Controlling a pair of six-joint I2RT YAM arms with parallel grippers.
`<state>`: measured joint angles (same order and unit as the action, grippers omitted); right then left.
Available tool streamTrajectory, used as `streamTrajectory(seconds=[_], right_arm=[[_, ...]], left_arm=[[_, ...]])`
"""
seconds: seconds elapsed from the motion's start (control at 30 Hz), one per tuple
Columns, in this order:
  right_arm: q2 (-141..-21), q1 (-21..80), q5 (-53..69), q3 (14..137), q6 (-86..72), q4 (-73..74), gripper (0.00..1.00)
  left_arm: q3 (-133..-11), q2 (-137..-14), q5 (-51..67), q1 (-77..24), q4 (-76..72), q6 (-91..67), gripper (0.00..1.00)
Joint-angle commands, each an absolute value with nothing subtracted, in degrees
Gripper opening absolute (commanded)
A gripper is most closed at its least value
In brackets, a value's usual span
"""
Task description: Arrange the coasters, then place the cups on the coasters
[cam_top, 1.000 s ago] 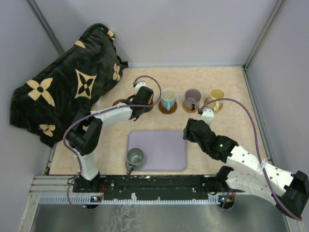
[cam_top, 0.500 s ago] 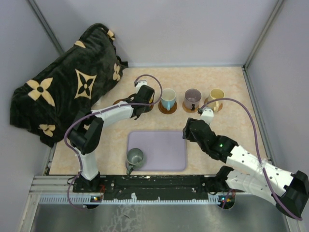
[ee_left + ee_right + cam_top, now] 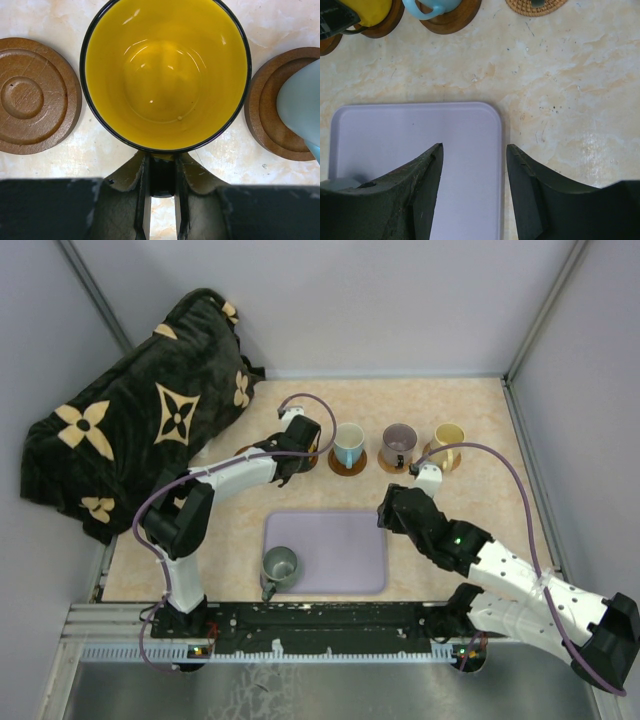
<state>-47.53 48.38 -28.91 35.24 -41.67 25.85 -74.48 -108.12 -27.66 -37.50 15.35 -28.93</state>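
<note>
My left gripper (image 3: 300,443) (image 3: 162,162) is shut on the handle of the yellow cup (image 3: 165,75), which is upright between two dark brown coasters. The left coaster (image 3: 32,95) is bare. The right coaster (image 3: 272,120) carries the light blue cup (image 3: 302,107) (image 3: 348,443). In the right wrist view the yellow cup (image 3: 362,10) is over a third brown coaster (image 3: 385,25). The purple-grey cup (image 3: 398,443) and the beige cup (image 3: 447,438) stand on coasters further right. The grey-green cup (image 3: 280,565) stands on the lavender tray (image 3: 340,540). My right gripper (image 3: 390,508) (image 3: 474,150) is open and empty above the tray's right edge.
A black blanket with tan flower patterns (image 3: 130,430) is heaped at the back left. Grey walls close the back and both sides. The tray (image 3: 410,150) lies near the front edge, between the two arms. A woven coaster (image 3: 536,5) shows at the top of the right wrist view.
My left gripper with the yellow cup has stayed in place. The right arm has not moved.
</note>
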Motion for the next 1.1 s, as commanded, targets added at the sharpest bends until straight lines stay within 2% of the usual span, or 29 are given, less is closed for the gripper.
streamTrajectory(seconds=[0.0,0.1,0.3,1.07], right_arm=[[-47.6,48.9,-28.8,35.3,-42.3,23.2,0.54],[-47.5,48.9,-28.8,35.3,-42.4,23.4,0.54],[-47.5,48.9,-28.7,35.2,-42.5,23.4,0.54],[-47.8,48.9,-27.7,35.1,-42.9,23.4,0.54]], left_arm=[[-76.9,-107.9,-28.7,-37.3,15.7,-28.8,0.2],[-76.8,-107.8,-28.9,-37.3,15.9,-28.8,0.3],[-76.7,-107.5,-28.9,-37.3,16.3,-28.8,0.45],[-73.3,-104.0,-29.7,-37.3,17.5,-29.7,0.48]])
